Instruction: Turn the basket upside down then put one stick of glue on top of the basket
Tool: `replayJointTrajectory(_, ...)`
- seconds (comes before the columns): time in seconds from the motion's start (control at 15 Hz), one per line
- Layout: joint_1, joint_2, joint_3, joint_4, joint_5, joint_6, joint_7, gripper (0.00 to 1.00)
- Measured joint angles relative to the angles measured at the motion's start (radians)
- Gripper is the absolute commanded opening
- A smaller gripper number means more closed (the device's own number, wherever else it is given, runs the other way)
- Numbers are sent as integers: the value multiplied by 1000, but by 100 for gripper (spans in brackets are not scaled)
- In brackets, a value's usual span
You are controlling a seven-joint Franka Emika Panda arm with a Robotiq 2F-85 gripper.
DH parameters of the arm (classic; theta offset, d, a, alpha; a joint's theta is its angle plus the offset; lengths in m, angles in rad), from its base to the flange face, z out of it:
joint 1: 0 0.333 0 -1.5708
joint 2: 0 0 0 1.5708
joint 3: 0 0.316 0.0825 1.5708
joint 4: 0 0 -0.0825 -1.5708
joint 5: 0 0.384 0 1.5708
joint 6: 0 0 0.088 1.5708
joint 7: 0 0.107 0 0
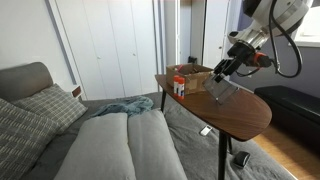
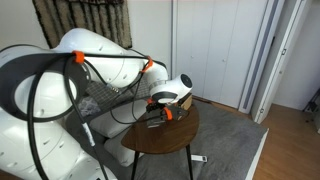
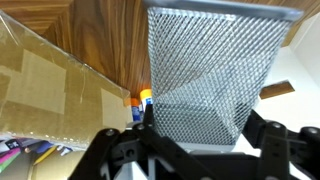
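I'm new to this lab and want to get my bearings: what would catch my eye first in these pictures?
The grey mesh basket fills the wrist view; it is tilted, and the hand seems to grip it over the round wooden table. In an exterior view the bulky white arm takes up the left half. Near the basket stand red-topped glue sticks by a brown box.

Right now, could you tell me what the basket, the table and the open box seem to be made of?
The basket: grey metal wire mesh, with a see-through weave. The table: wood or veneer, with streaked brown grain. The box: likely cardboard, with matte brown panels.
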Motion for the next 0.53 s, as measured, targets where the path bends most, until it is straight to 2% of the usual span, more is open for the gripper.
replayJointTrajectory(0.27,-20,-1,-3,-39,149,8,-169,56)
replayJointTrajectory(0.47,-54,-4,-3,-59,209,8,-259,56)
replayJointTrajectory(0.53,-67,-4,-4,-63,220,7,-280,72)
